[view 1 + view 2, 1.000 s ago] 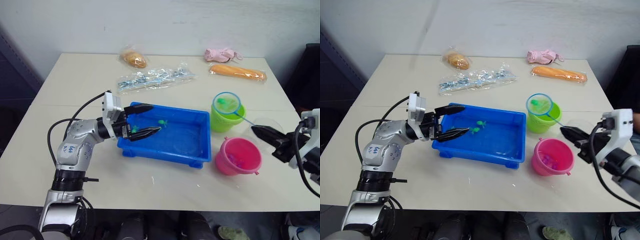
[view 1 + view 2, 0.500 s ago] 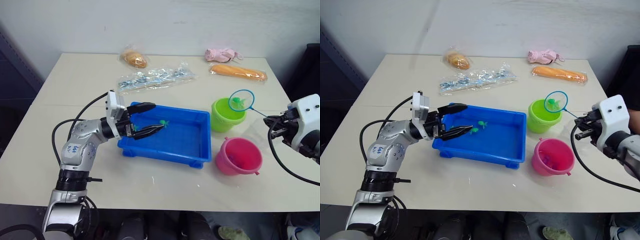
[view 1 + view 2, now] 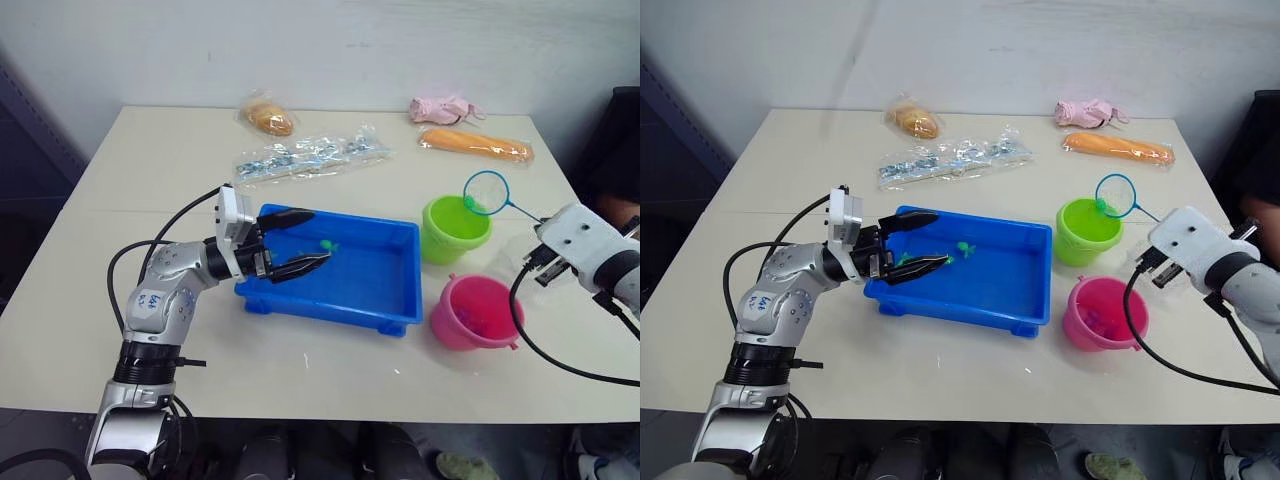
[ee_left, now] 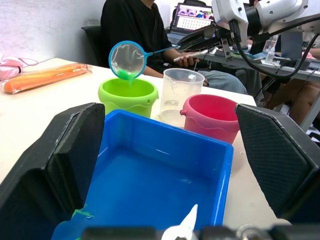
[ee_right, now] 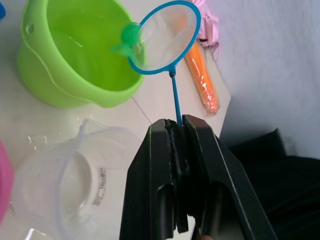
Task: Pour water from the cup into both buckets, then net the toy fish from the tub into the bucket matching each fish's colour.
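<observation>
Now the right tool point(image 5: 177, 131), clamped on the net point(image 3: 486, 193) handle, has tipped the hoop upright over the green bucket point(image 3: 455, 229), its green fish point(image 5: 129, 36) about to drop in; left tool point(image 3: 295, 241) gapes empty over the tub point(image 3: 390, 305)

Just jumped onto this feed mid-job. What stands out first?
The right gripper is shut on the thin handle of the net, tipped over the green bucket with a green fish clinging at its rim. The left gripper hangs open over the left end of the blue tub. A pink bucket stands in front of the green one.
</observation>
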Motion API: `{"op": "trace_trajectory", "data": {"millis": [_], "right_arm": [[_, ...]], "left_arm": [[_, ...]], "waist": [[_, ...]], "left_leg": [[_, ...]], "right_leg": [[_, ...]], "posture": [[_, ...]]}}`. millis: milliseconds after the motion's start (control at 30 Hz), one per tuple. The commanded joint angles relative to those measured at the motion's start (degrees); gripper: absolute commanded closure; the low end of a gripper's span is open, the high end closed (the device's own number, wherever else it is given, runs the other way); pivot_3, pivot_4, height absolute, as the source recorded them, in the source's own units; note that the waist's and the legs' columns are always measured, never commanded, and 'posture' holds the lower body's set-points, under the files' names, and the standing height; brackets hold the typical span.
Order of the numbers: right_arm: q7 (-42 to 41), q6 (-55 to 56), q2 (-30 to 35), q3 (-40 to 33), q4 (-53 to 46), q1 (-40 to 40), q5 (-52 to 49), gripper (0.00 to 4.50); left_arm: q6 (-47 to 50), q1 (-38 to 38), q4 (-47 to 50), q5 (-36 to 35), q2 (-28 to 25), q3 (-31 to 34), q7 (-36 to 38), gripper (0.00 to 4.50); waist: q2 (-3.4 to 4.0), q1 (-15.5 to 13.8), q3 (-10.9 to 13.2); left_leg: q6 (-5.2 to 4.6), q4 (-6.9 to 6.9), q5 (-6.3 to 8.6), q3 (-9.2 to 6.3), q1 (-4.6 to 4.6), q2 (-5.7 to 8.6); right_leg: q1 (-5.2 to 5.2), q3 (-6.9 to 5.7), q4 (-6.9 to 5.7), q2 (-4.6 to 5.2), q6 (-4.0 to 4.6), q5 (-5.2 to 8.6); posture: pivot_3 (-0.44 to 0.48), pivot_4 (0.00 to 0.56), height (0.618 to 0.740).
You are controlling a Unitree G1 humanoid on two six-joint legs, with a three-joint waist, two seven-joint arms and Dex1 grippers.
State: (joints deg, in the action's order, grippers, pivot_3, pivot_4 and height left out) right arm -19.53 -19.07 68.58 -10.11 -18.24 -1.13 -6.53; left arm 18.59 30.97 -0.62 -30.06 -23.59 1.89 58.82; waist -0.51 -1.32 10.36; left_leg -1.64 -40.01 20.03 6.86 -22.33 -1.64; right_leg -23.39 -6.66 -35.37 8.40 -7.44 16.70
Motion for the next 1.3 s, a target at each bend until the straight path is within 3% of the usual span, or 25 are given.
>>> {"op": "trace_trajectory", "data": {"millis": [33,267,400,500,633,933,1300], "right_arm": [[-0.09,7.75,-0.92,-1.19,1.45,1.06,7.22,4.50],[-0.52,14.45,-6.31,-3.73,3.33,1.34,10.17,4.50],[-7.44,1.89,-16.86,-9.57,-3.11,-4.00,-14.46,4.50],[-13.11,-11.18,-17.25,-10.28,-10.26,-5.54,-30.59,4.50],[-9.82,-25.10,-17.14,-6.26,-15.62,-10.98,-41.10,4.50],[-4.42,-41.82,-16.03,10.75,-12.22,-22.41,-34.40,4.50],[-6.79,-46.33,-13.35,11.11,-9.84,-26.28,-30.81,4.50]], "left_arm": [[-1.22,0.11,2.24,-0.43,0.27,0.24,-0.28,0.03],[-1.90,0.20,2.07,-0.33,0.27,0.22,-0.28,0.03],[-3.50,-1.46,0.99,-0.94,-1.86,2.89,1.06,0.03],[-5.14,-3.55,-0.81,-0.80,-5.46,5.08,3.80,0.03],[-6.85,-6.63,-4.16,-0.53,-10.41,8.30,6.54,0.03],[-7.95,-11.94,-4.42,-0.03,-15.88,11.96,6.72,0.03],[-7.26,-15.64,1.51,-0.74,-15.00,12.03,3.96,0.03]], "waist": [[0.00,-0.04,0.00],[0.00,0.02,0.00],[0.01,0.19,0.00],[0.04,0.57,0.00],[0.04,0.88,0.00],[0.03,0.98,0.00],[0.03,1.46,0.00]], "left_leg": [[0.01,0.00,0.00,0.00,0.00,0.00],[0.04,0.00,-0.03,0.01,0.01,0.01],[0.12,0.00,-0.07,-0.07,0.02,0.00],[0.16,0.02,-0.09,-0.10,0.08,-0.05],[0.20,0.02,-0.09,-0.18,0.11,-0.21],[0.00,0.00,-0.01,-0.18,0.01,0.02],[0.01,0.02,-0.01,-0.12,-0.02,-0.03]], "right_leg": [[0.00,0.00,0.00,-0.01,0.00,0.00],[0.01,-0.01,-0.01,-0.02,0.00,0.00],[0.04,-0.02,-0.02,-0.13,0.00,0.00],[0.02,0.01,-0.09,-0.21,0.06,0.02],[0.00,-0.01,-0.18,-0.24,0.21,0.08],[-0.02,-0.06,-0.19,0.14,0.20,0.07],[-0.10,-0.08,-0.21,0.12,0.20,0.07]], "posture": [[0.000,0.150,0.740],[0.000,0.150,0.740],[0.000,0.150,0.740],[0.000,0.150,0.740],[0.000,0.150,0.740],[0.000,0.150,0.740],[0.000,0.150,0.740]]}}
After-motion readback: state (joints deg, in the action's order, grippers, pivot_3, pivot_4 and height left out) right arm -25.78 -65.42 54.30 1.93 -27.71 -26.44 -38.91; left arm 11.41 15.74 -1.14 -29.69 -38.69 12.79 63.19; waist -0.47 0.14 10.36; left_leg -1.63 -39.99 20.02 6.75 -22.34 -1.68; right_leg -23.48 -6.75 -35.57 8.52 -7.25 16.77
